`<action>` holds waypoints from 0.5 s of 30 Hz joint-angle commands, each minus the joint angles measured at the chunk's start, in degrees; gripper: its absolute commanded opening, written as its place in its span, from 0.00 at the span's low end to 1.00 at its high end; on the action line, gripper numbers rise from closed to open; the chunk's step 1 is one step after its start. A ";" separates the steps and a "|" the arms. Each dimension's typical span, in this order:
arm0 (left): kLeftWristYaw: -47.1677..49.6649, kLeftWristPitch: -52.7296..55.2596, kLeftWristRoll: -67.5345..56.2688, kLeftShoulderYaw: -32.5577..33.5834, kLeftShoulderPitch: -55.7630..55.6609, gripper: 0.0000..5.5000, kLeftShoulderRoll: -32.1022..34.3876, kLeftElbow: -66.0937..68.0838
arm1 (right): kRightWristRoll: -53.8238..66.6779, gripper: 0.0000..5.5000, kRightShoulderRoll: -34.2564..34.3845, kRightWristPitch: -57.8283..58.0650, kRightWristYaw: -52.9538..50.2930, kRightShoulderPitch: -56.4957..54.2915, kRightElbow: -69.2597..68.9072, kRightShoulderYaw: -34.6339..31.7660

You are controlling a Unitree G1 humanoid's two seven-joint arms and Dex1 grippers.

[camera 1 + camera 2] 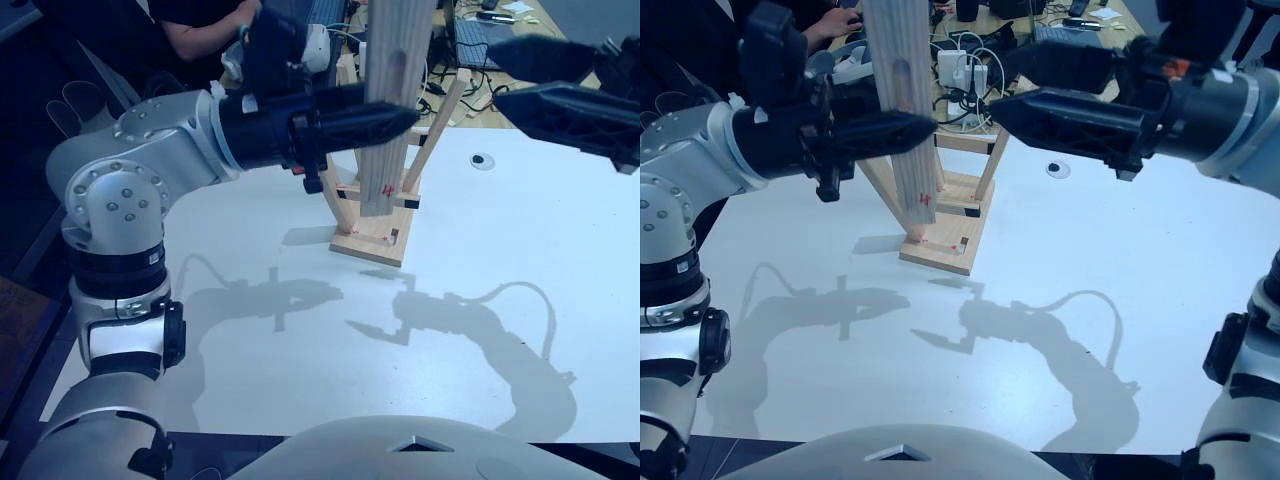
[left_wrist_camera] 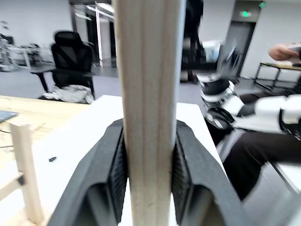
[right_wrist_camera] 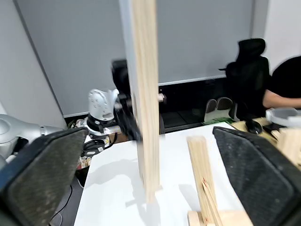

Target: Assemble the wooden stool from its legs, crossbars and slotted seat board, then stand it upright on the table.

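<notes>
My left gripper [image 1: 405, 120] is shut on a long pale slotted wooden piece [image 1: 385, 100] and holds it upright. In the left wrist view its pads [image 2: 115, 165] press both sides of the piece [image 2: 148, 94]. The piece's lower end, with red marks, hangs in the air on the near side of the seat board [image 1: 372, 242], which lies flat on the white table [image 1: 300, 350]. At least three slanted legs [image 1: 340, 205] [image 1: 440, 125] joined by crossbars [image 1: 962, 140] stand on that board. My right gripper [image 1: 1002, 82] is open beside the held piece at the same height; its pads [image 3: 42, 165] stand apart with nothing between them.
A small dark round mark [image 1: 482, 160] sits on the table behind the board. Beyond the far edge a wooden desk [image 1: 980, 25] carries cables and devices, with a person seated at it. The near half of the table has free room.
</notes>
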 commanded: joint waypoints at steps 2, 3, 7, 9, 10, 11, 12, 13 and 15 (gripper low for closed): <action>-2.99 1.96 0.05 -3.63 0.32 0.19 -0.03 -4.46 | -0.37 0.98 6.57 0.13 -1.93 -3.60 0.35 3.40; -3.34 2.02 0.52 -4.39 1.01 0.19 -0.01 -5.12 | -0.57 0.98 7.66 0.07 -1.94 -4.38 0.50 3.92; -3.24 2.42 2.08 -6.17 2.36 0.19 0.26 -6.56 | -0.53 0.98 9.95 1.53 -1.71 -6.43 1.12 5.17; -3.24 1.83 4.16 -7.08 2.89 0.19 0.56 -6.75 | -0.24 0.90 10.20 2.63 -1.50 -7.01 1.33 5.58; -3.46 1.66 4.73 -7.34 3.09 0.19 0.49 -6.76 | 0.03 0.86 10.13 3.21 -1.74 -6.94 1.11 5.51; -3.66 1.60 5.15 -7.45 3.23 0.19 0.36 -6.77 | 0.19 0.83 10.12 3.73 -2.00 -6.89 0.97 5.39; -3.77 1.59 5.48 -7.47 3.29 0.19 0.21 -6.75 | 0.23 0.79 10.15 4.12 -2.24 -6.83 0.87 5.24; -3.79 1.52 5.79 -7.42 3.29 0.19 0.07 -6.68 | 0.15 0.76 10.17 4.42 -2.42 -6.67 0.74 5.15; -3.78 1.43 6.24 -7.23 3.15 0.19 -0.21 -6.41 | -0.22 0.70 10.17 4.82 -2.49 -6.38 0.57 5.06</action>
